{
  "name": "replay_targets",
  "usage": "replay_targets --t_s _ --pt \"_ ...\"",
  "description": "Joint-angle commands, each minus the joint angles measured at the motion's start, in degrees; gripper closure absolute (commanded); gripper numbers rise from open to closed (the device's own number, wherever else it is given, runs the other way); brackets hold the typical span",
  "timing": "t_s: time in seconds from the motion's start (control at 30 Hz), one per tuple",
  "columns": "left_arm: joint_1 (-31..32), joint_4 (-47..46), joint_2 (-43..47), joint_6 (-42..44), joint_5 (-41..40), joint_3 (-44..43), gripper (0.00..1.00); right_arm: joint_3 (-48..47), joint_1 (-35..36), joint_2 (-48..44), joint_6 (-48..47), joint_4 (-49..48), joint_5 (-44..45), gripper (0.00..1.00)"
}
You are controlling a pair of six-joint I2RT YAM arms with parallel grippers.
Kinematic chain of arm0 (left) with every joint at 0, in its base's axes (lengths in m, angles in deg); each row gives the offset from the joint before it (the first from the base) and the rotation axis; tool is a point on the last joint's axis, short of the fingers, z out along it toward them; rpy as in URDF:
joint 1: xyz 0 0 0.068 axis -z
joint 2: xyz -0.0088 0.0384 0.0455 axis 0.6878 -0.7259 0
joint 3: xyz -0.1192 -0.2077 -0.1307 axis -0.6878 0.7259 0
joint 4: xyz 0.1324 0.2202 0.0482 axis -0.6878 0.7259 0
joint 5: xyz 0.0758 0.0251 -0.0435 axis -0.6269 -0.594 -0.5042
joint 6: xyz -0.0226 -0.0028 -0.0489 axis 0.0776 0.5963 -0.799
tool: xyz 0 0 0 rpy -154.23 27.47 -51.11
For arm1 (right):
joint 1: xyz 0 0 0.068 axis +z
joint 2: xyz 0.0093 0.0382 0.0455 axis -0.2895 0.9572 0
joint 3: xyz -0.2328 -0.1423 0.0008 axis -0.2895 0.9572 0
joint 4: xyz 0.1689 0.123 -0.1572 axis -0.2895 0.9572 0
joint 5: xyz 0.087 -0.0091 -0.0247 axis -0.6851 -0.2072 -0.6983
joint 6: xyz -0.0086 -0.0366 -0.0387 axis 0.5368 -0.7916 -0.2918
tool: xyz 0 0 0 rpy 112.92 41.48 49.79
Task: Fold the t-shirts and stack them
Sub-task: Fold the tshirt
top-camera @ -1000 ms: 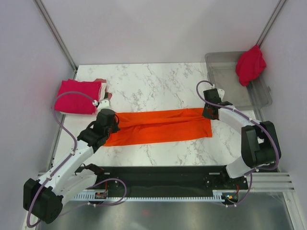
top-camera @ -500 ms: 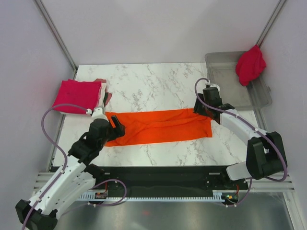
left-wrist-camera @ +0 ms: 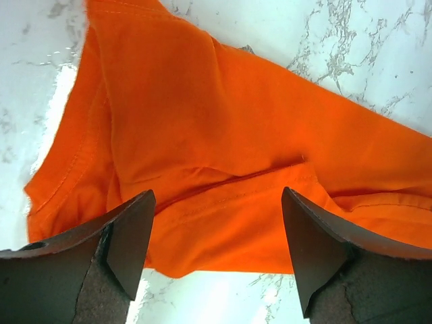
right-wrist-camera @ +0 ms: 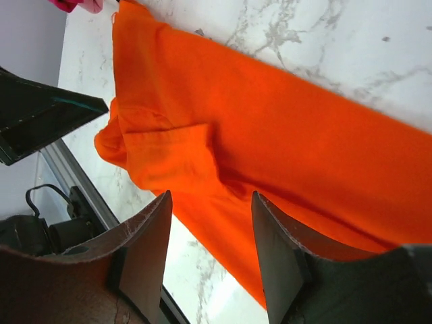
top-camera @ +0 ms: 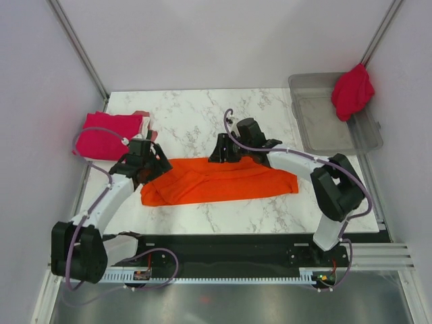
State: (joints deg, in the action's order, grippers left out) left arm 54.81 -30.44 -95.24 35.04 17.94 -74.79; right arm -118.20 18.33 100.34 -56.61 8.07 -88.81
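Observation:
The bright orange t-shirt lies as a long folded strip across the middle of the marble table, its left end rumpled. My left gripper hovers open over that left end, and in the left wrist view the orange cloth fills the space under my left gripper, with nothing between its fingers. My right gripper stands open above the strip's far edge near the middle. Its wrist view shows the orange cloth below my right gripper. A folded crimson t-shirt lies at the far left.
A pale pink edge peeks out beside the crimson stack. A clear grey bin stands at the back right with another crimson t-shirt draped over its far corner. Metal frame posts rise at both back corners.
Both grippers have opened and let go of the orange shirt's ends. The right arm has swung left to the shirt's middle. The left gripper has barely moved, and the shirt's left end has bunched.

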Motion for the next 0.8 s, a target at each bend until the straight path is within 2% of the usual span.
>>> replay_targets --t_s 0.0,0.1,0.3,0.4,0.57,0.6,0.77 --pt "-2.4 -5.5 -4.6 -0.4 8.2 -3.8 0.18 -5.8 1.6 6.6 4.1 -5.3 -6.1 0.41" --pt "-3.4 -5.0 -10.4 -0.3 7.6 -6.1 0.19 -9.3 3.4 10.7 5.1 -6.0 -6.8 0.41" --pt "-6.5 -4.0 -16.4 -3.2 6.6 -6.7 0.23 -15.0 5.9 19.9 6.3 -6.2 -6.7 0.41" --pt "-8.0 -1.6 -20.6 -3.9 6.4 -7.6 0.25 -15.8 6.5 21.7 6.6 -6.0 -7.8 0.41" --pt "-8.8 -0.1 -25.2 -4.0 6.2 -8.3 0.27 -11.4 6.9 20.8 7.1 -7.3 -10.5 0.44" --pt "-8.8 -0.1 -25.2 -4.0 5.3 -7.9 0.27 -10.1 6.9 19.2 7.3 -8.1 -11.2 0.47" --pt "-8.9 0.3 -25.2 -2.9 2.8 -8.2 0.27 -1.5 7.0 13.4 6.3 -11.8 -14.0 0.5"
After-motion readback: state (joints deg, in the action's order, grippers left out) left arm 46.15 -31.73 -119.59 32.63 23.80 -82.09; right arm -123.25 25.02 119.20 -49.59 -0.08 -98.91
